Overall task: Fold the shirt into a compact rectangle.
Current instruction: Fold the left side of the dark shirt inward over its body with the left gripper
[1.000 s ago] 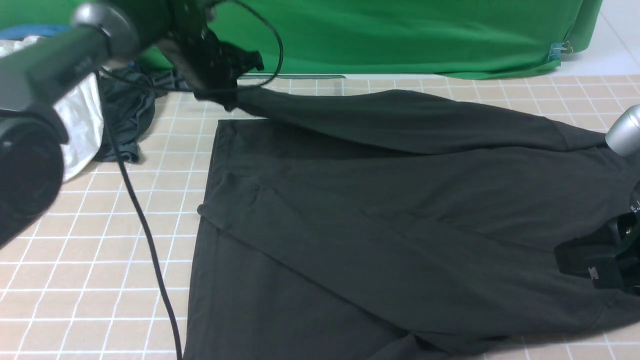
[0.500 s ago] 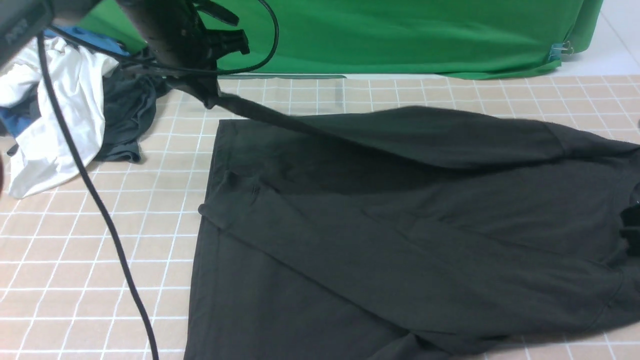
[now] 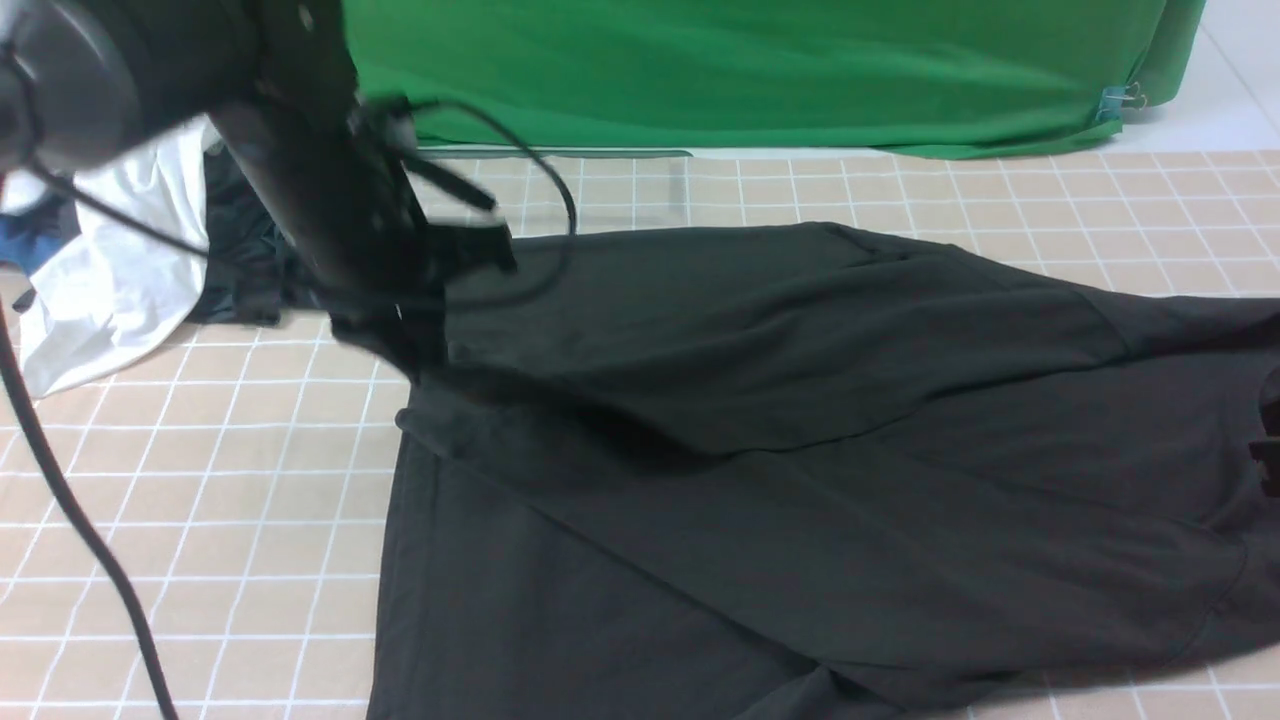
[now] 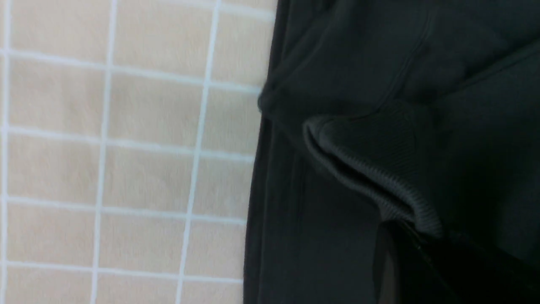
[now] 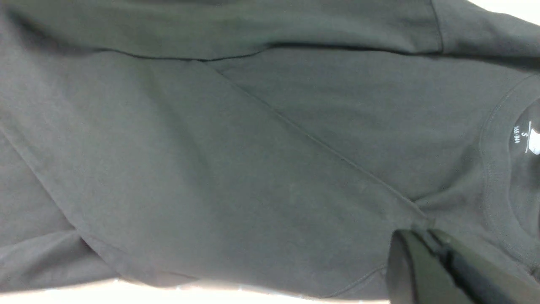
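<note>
The shirt lies spread across the checked table, filling most of the middle and right of it. Its far sleeve is lifted and drawn over the body toward the near side.

The left gripper is clamped on that sleeve. In the left wrist view a ribbed edge of the cloth runs straight into its dark jaws. The gripper hangs low over the shirt's left side, with the sleeve sagging from it toward the right.

The right gripper has its jaws together beside the collar. A crease seems to run up to its tips, but it is shut in the air above the shirt and holds no cloth. The front view shows only a sliver of it at the right edge.

The step in hand looks like folding the far sleeve in across the body. It is partly done: the sleeve is over the shirt but not laid flat.

Next, the left gripper should probably carry the sleeve's end across the body, so that the folded edge lands straight. It should then lower until the cloth rests on the layer beneath, and only then let go. The sleeve could bunch if its end drops too early. The white garment at the left is well apart from the fold.
</note>
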Robot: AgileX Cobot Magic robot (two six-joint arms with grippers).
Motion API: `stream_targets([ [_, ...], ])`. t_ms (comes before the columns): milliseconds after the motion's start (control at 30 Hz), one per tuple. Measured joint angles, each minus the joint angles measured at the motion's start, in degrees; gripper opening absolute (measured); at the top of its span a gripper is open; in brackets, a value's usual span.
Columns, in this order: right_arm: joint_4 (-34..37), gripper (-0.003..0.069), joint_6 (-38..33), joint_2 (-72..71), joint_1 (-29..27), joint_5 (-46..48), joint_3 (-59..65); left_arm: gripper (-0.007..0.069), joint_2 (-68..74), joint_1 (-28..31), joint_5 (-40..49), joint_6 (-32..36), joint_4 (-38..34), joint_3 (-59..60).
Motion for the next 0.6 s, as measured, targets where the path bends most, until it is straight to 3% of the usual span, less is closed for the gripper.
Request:
stream_targets([
  [433,0.73,0.0038,-0.72,0.0,0.0,0.15,0.0,0.0062,-0.37,-0.53,-1.86,-2.96,4.64,7.66],
  [600,0.8,0.0038,-0.83,0.0,0.0,0.15,0.0,0.0099,-0.43,-0.53,-2.67,-2.88,4.11,7.7],
])
